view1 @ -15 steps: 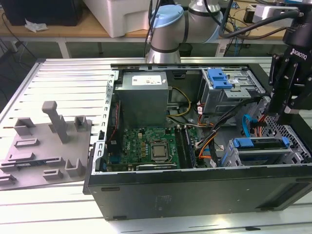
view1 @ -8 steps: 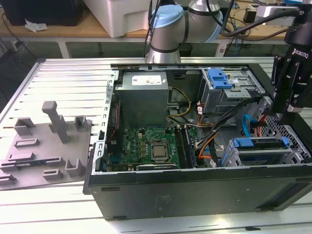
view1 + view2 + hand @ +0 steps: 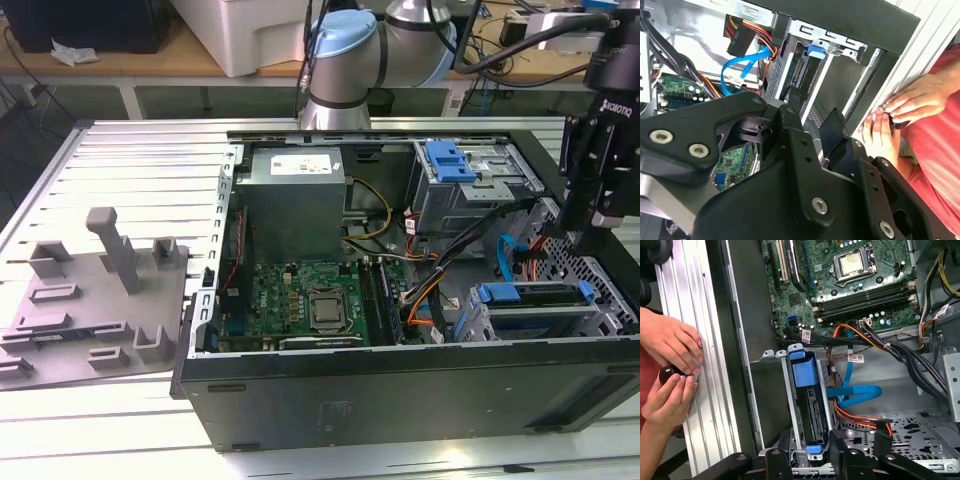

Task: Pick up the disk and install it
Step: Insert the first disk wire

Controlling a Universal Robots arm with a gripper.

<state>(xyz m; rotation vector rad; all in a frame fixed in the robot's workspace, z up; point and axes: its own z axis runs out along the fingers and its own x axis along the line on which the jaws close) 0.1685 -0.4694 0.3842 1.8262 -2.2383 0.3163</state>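
Observation:
The disk (image 3: 530, 297) sits inside the lower grey drive cage (image 3: 600, 315) at the exterior view's right end of the open computer case. Its blue rail faces up. The disk (image 3: 809, 407) stands on edge between the cage walls in the first wrist view, with blue tabs at both ends. Its connector end (image 3: 799, 70) faces the cables in the second wrist view. My black gripper (image 3: 590, 225) hangs just above and behind that cage. In the second wrist view the gripper (image 3: 812, 117) is open, with nothing between its fingers and no contact with the disk.
A person's hands (image 3: 670, 352) rest on the slotted table rail beside the case, holding a small black knob. A blue data cable (image 3: 855, 392) and orange-black wire bundles lie near the cage. A blue bracket (image 3: 450, 160) tops the upper cage. A grey fixture plate (image 3: 95, 300) lies on the exterior view's left.

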